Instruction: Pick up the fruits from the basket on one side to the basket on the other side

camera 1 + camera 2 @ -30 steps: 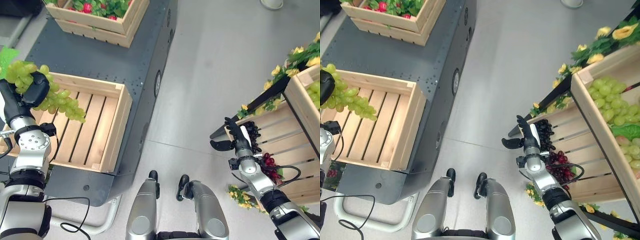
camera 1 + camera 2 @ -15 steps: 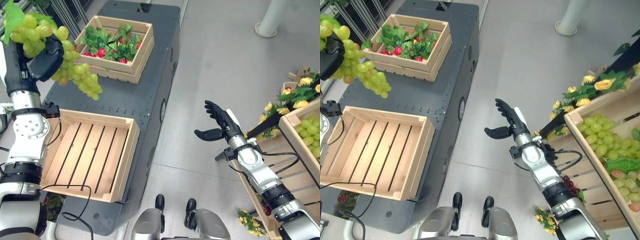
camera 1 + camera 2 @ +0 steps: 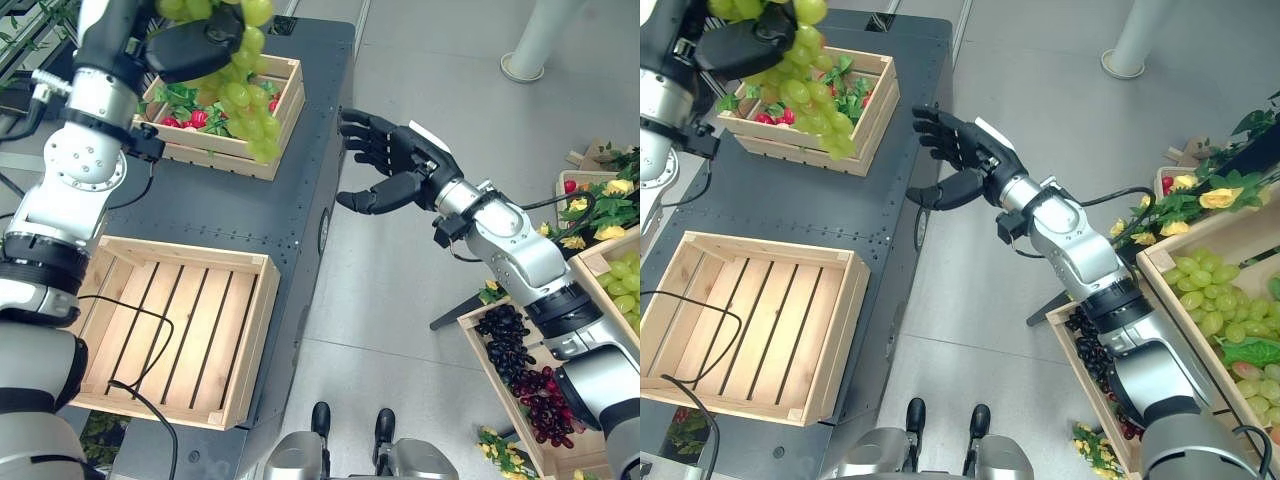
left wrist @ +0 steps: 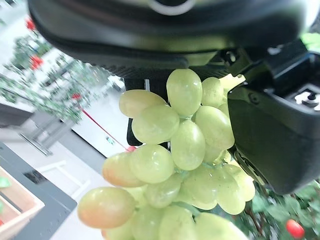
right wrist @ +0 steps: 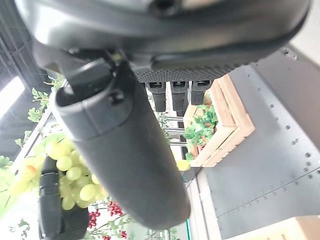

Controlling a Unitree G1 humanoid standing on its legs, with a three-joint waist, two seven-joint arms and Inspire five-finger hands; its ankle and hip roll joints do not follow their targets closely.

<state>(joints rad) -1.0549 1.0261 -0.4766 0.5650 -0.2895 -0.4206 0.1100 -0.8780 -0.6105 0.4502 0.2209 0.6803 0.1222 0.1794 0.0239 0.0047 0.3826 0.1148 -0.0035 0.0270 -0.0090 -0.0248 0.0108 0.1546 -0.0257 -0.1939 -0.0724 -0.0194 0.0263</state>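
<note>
A bunch of green grapes (image 3: 238, 95) is held high by the left hand (image 3: 190, 45), whose dark fingers are curled round the top of the bunch; in the left wrist view the grapes (image 4: 180, 165) are seen hanging between the thumb and the fingers, clasped at the stem end; the bunch is suspended in the air above the dark grey table (image 3: 300, 190), its lower end hanging in front of the far wooden crate (image 3: 270, 110), which is filled with green leaves and red fruits (image 3: 195, 115); nearer the robot, on the same table, an empty slatted wooden crate (image 3: 170, 330) is set, with nothing seen inside it; the right hand (image 3: 395, 165) is raised over the table's right edge, its fingers spread and nearly straight and its thumb held apart, nothing being grasped; it is being brought toward the grapes; on the robot's right a tiered wooden stand is seen, with a tray of dark purple and red grapes (image 3: 520, 360) on the lower level and a crate of green grapes (image 3: 1215, 300) above it; yellow flowers (image 3: 600, 205) are placed along the stand's edge.
</note>
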